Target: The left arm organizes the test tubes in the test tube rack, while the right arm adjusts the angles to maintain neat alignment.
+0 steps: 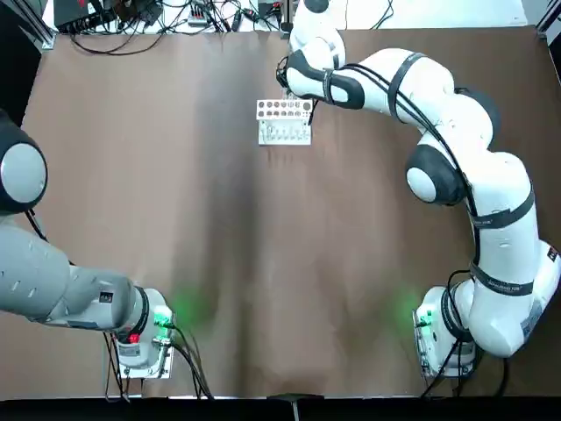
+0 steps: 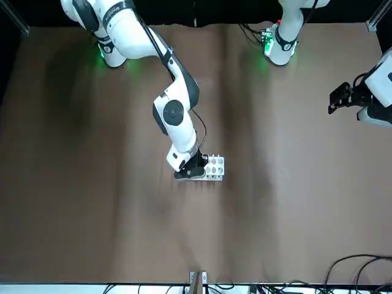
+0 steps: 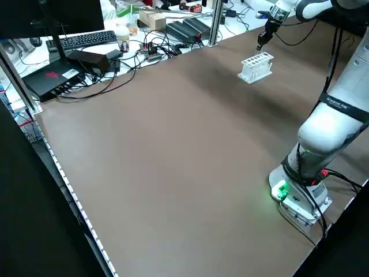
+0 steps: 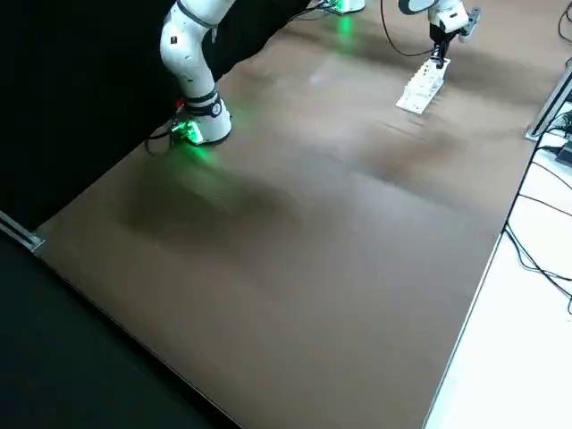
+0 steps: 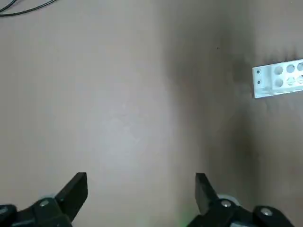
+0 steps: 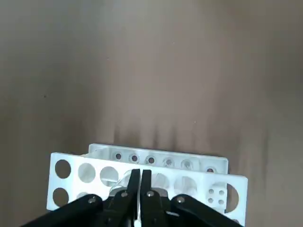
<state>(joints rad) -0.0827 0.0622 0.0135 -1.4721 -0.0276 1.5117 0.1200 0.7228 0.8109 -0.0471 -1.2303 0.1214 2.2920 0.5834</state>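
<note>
Across the brown tabletop (image 1: 175, 219), bare cloth runs from the arms' bases out to the test tube rack (image 1: 284, 121) standing past the middle. Above its middle the right end effector (image 6: 140, 182) hangs with fingers pressed together. At the near left edge the left end effector (image 5: 141, 191) is spread wide. Beyond the far edge lie cables (image 3: 124, 72) and a keyboard (image 3: 81, 39).
</note>
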